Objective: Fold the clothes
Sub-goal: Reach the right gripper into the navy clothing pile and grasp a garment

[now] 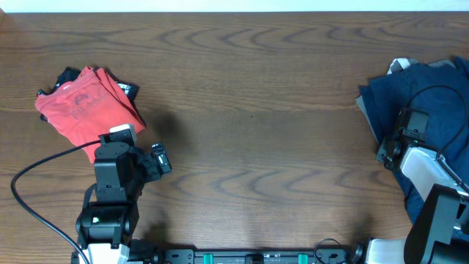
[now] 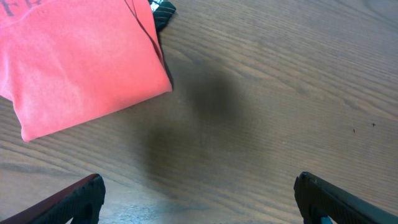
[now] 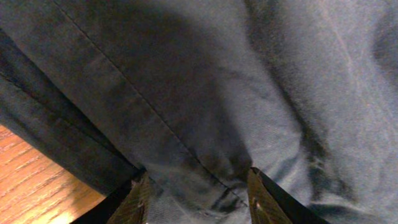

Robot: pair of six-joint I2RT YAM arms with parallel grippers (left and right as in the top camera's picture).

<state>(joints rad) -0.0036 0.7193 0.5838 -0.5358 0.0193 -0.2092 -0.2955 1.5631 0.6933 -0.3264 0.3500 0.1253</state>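
Observation:
A rumpled pile of navy-blue clothes (image 1: pixel 432 92) lies at the table's right edge, with a bit of grey garment (image 1: pixel 399 66) at its top. My right gripper (image 1: pixel 388 152) is down on the pile's left side. In the right wrist view its fingers (image 3: pixel 198 199) press in on a bunched fold of navy cloth (image 3: pixel 205 112) with a stitched seam. My left gripper (image 1: pixel 160 159) is open and empty above bare wood (image 2: pixel 196 199), just right of a folded red shirt (image 1: pixel 80 106), which also shows in the left wrist view (image 2: pixel 74 62).
A dark striped garment (image 2: pixel 163 9) peeks out from under the red shirt's far corner (image 1: pixel 126 89). A black cable (image 1: pixel 37 169) runs left of the left arm. Wooden table (image 1: pixel 256 110) lies between the two arms.

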